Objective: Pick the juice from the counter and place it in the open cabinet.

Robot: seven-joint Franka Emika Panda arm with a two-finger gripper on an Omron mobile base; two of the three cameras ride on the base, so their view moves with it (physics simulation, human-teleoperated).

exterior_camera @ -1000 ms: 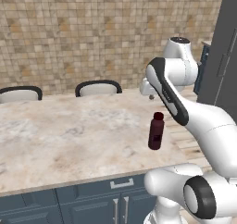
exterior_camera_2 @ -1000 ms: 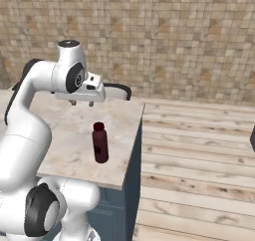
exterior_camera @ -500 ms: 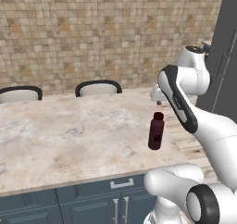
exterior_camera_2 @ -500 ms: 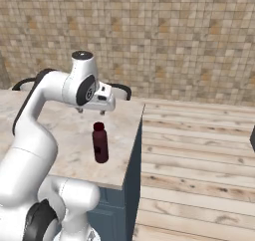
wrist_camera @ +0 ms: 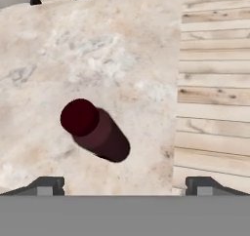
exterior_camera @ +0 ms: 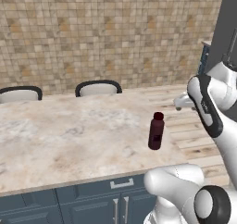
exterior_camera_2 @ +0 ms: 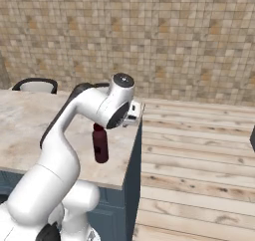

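Two dark-framed chairs (exterior_camera: 98,87) (exterior_camera: 19,93) are standing along the counter's far edge, pale wooden floor planks (exterior_camera_2: 199,155) are stretching past its right edge.

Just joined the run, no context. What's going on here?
A white Panda arm is going for the juice, which stands upright near the end of the counter, untouched. In the hand view the hand looks down at the bottle from above, fingers spread wide and holding nothing. Nothing has been grasped yet. Two chair backs sit along the counter's far side.
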